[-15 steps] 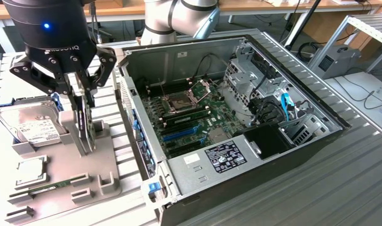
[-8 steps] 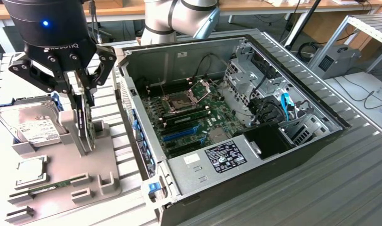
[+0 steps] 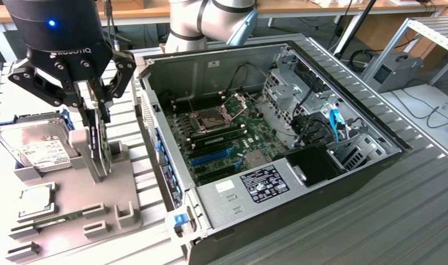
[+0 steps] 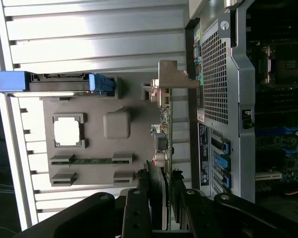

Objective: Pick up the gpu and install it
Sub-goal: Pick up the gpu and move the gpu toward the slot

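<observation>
At the upper left of the exterior view, the black gripper (image 3: 94, 102) is hanging over the grey moulded parts holder (image 3: 69, 226), its fingers pinching narrowly on the upper edge of the gpu (image 3: 102, 143), a thin dark green circuit card with a black fan block on one face. The card is standing upright and edge-on, and its lower edge is reaching down to a raised slot of the holder. Whether it is sitting in that slot or just clear of it is hard to say from this angle.

From the wrist view, the gripper (image 4: 161, 191) is showing its two dark fingers (image 4: 136, 213) pressing on either side of the gpu (image 4: 165, 134), with the card's silver metal bracket (image 4: 174, 82) at its far end, near the wall of the black and silver open computer case (image 4: 233, 99).

On the holder, toward the left edge of the exterior view, a silver hard drive with a white label (image 3: 40, 146) is resting in blue brackets. Nearer the lower left corner, a square silver processor chip (image 3: 36, 200) and a narrow green memory stick (image 3: 62, 218) are lying in their own recesses.

Across the centre and right of the exterior view, the computer case (image 3: 334, 165) is lying open on the ribbed metal table (image 3: 408, 210), exposing the green motherboard (image 3: 224, 132), well apart from the held card.
</observation>
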`<act>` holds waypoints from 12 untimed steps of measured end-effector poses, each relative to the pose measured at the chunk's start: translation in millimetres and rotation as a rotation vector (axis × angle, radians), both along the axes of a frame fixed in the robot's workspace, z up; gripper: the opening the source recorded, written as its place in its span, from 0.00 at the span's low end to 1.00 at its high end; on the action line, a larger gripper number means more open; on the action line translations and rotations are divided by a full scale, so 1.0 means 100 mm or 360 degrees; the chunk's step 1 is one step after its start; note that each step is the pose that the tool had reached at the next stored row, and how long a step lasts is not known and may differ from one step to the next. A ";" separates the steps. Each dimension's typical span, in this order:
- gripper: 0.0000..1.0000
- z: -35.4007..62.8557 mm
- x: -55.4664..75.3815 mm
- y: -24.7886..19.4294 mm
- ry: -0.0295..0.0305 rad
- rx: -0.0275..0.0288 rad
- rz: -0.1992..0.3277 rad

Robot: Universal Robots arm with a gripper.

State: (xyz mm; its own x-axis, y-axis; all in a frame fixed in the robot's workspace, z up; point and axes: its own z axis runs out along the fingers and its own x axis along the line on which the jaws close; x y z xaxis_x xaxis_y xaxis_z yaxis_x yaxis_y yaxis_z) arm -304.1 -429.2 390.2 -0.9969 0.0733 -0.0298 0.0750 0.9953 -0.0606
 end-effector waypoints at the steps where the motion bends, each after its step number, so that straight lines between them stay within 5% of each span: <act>1: 0.29 0.004 0.00 0.000 0.00000 0.00000 0.0000; 12: 0.29 0.043 0.00 0.000 -0.00001 0.00001 0.0000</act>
